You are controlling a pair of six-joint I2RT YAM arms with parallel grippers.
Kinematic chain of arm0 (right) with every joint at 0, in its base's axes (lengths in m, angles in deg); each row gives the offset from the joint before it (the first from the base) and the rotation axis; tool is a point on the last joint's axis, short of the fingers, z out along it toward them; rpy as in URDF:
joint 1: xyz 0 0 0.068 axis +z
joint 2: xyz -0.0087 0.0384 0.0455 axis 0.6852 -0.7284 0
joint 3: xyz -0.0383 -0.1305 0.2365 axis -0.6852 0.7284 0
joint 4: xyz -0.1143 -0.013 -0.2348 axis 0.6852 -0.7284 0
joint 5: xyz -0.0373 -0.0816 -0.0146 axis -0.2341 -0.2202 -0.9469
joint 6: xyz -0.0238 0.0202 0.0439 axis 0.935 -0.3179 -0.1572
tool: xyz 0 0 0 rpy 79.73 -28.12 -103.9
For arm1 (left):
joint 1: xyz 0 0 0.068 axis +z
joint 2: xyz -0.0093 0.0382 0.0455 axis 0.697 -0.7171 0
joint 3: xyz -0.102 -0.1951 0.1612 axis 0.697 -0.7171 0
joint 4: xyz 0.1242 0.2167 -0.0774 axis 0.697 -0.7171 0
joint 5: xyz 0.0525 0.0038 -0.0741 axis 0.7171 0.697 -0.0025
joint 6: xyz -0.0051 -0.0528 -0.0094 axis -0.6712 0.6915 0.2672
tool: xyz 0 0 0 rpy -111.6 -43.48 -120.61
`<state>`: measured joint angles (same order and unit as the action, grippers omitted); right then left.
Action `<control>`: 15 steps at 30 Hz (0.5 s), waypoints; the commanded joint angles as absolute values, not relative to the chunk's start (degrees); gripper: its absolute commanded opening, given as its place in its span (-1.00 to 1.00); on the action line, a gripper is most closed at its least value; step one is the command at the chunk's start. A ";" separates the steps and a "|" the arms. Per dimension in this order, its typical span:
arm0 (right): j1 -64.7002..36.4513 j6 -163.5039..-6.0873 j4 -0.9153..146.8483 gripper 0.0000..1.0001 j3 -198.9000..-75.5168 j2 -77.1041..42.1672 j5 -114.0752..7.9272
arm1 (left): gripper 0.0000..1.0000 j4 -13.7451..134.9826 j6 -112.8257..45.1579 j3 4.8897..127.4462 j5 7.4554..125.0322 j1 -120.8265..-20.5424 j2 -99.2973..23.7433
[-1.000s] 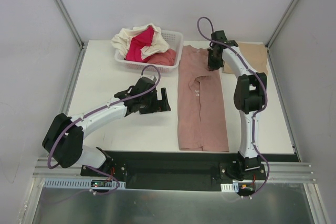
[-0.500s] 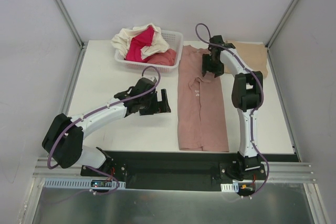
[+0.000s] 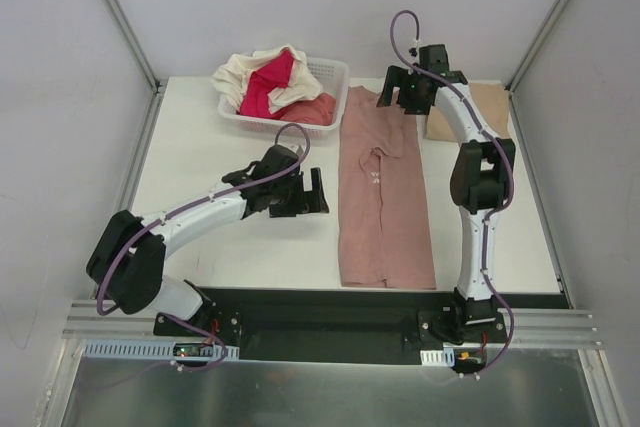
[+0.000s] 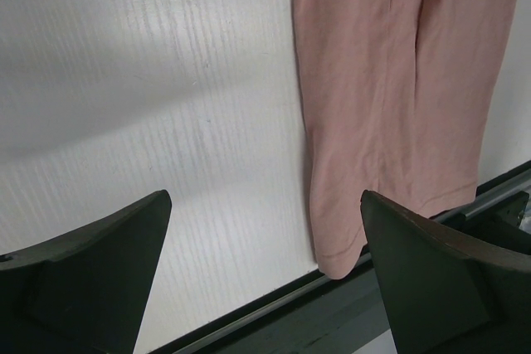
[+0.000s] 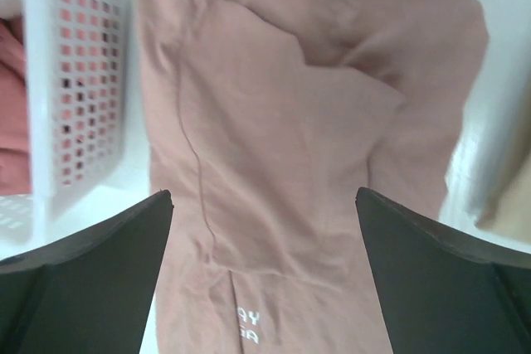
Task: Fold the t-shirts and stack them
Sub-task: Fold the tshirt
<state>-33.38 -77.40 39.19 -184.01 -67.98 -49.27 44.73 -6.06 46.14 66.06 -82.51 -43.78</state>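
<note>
Top camera: fixed high at near side, looks down and forward over whole white table (image 3: 200,147).
Left wrist camera: close, tilted down at table's near edge and lower hem of long dusty-pink cotton t-shirt (image 4: 390,80).
Right wrist camera: close, looks down on same shirt's far end, beside white plastic lattice basket (image 5: 79,80).
All three views share shirt. Top view takes in both wrist patches.

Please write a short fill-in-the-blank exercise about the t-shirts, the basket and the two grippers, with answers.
1. The long folded cotton t-shirt on the white table is dusty-____.
2. Seen from above, the white plastic lattice basket stands to the ____ of that t-shirt.
3. The left gripper and the right gripper both have their jaws ____.
4. The tan t-shirt lies at the table's far ____ corner.
Missing words: pink; left; open; right.
</note>
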 commanded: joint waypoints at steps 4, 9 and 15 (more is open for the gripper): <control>-35.77 -87.11 46.58 0.93 -190.94 -76.21 -37.52 | 0.99 46.21 -8.32 50.86 62.38 -83.21 -47.27; -36.57 -90.20 49.57 0.93 -192.35 -80.87 -35.14 | 0.99 47.09 -7.36 51.30 59.48 -83.21 -48.94; -36.66 -85.37 47.72 0.93 -197.08 -83.34 -48.39 | 0.99 47.44 -5.78 50.43 57.98 -84.61 -48.94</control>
<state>-36.71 -87.94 47.63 -192.01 -82.21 -39.96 46.24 -6.91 49.42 60.35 -83.19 -49.07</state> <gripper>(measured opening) 0.966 0.993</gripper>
